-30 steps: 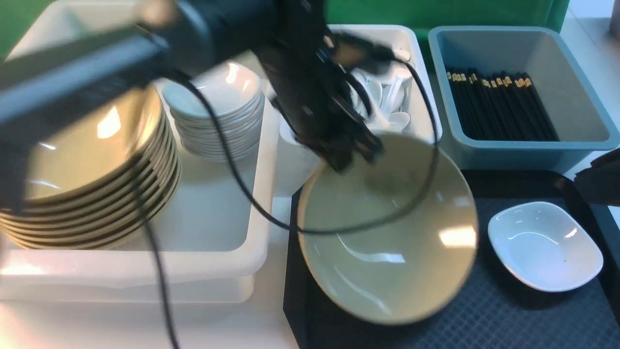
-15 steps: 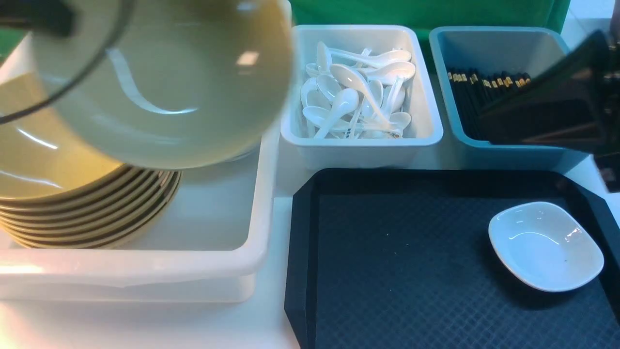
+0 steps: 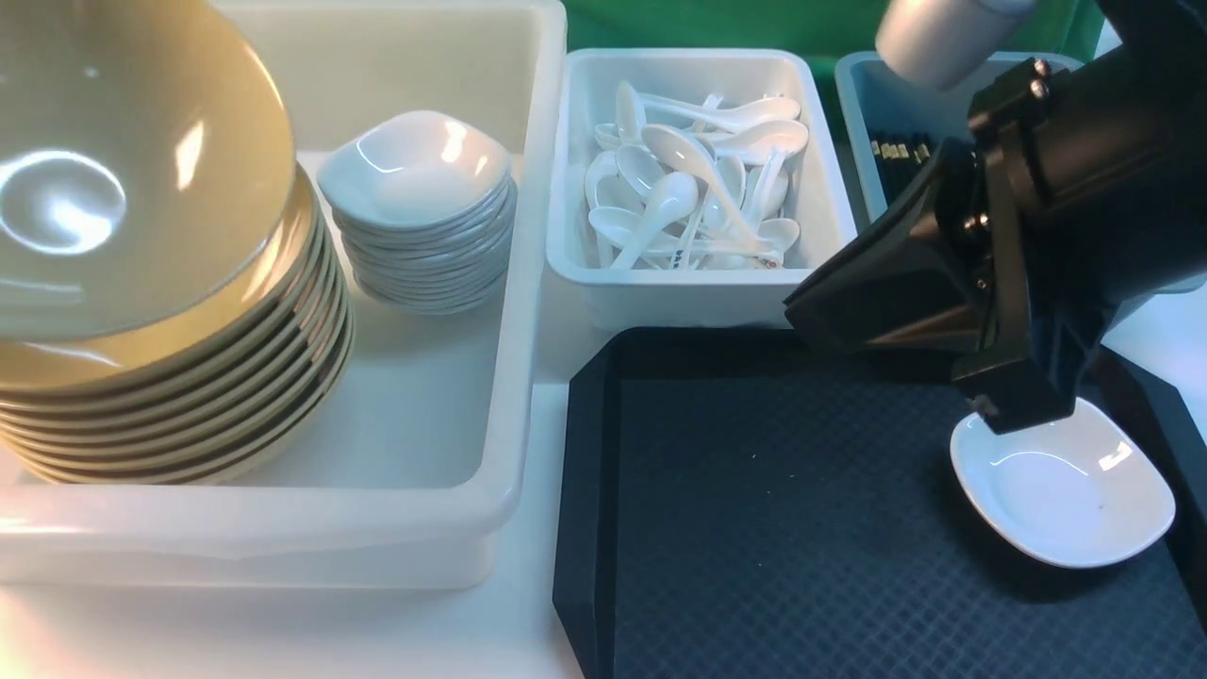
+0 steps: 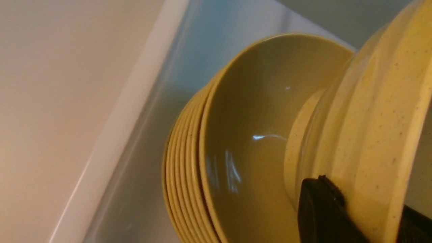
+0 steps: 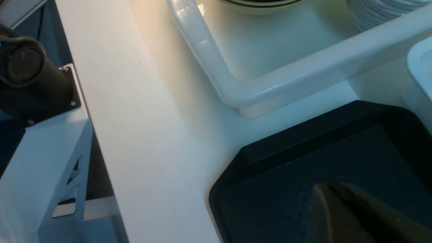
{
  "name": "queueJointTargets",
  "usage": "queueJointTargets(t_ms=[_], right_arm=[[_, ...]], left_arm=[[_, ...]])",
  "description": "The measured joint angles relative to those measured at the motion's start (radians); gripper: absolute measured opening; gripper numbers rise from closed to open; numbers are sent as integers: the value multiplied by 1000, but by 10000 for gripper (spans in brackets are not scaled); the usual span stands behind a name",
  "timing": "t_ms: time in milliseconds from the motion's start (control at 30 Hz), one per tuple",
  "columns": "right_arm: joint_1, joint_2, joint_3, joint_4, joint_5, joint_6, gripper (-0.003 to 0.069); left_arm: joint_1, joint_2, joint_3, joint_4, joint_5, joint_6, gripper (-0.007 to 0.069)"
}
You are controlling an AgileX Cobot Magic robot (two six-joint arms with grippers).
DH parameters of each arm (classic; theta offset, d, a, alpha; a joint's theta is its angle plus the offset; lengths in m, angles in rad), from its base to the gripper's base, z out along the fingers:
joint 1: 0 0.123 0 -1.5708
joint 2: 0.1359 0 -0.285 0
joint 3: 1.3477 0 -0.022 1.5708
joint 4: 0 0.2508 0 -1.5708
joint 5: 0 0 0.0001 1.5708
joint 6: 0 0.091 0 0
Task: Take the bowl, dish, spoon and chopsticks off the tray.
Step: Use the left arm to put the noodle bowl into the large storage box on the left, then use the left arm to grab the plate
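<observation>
The tan-yellow bowl [image 3: 132,170] hangs tilted over the stack of like bowls [image 3: 189,396]. In the left wrist view my left gripper [image 4: 364,195] is shut on the rim of this bowl [image 4: 371,101], one finger [image 4: 320,209] on its outside and the other inside. The white dish [image 3: 1066,490] sits at the right end of the black tray [image 3: 754,528]. My right gripper [image 3: 797,316] is shut and empty, hovering over the tray's far edge, left of the dish; it also shows in the right wrist view [image 5: 325,187]. No spoon or chopsticks lie on the tray.
A big white tub [image 3: 509,453] holds the bowl stack and a pile of white dishes [image 3: 420,217]. A white tub of spoons [image 3: 698,179] and a grey-blue tub of chopsticks [image 3: 896,151] stand behind the tray. The right arm [image 3: 1084,207] covers much of the chopstick tub.
The bowl went from the tray up and left to above the bowl stack, in my left gripper. My right arm came in from the right, over the tray beside the dish.
</observation>
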Motion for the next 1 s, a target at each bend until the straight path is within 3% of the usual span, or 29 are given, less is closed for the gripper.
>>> queueJointTargets(t_ms=[233,333,533,733,867,1000], right_arm=[[0,0,0,0,3,-7,34],[0,0,0,0,3,-11,34],[0,0,0,0,4,-25,34],[0,0,0,-5,4,-29,38],[0,0,0,-50,3,-28,39],[0,0,0,-184,-3,51,42]], left_arm=[[0,101,12,8,-46,24,101],[-8,123,12,41,-48,33,190],[-67,132,7,241,-53,-2,417],[-96,105,-65,316,-25,-78,526],[-192,32,-152,278,5,-92,526],[-448,-19,-213,217,37,-103,504]])
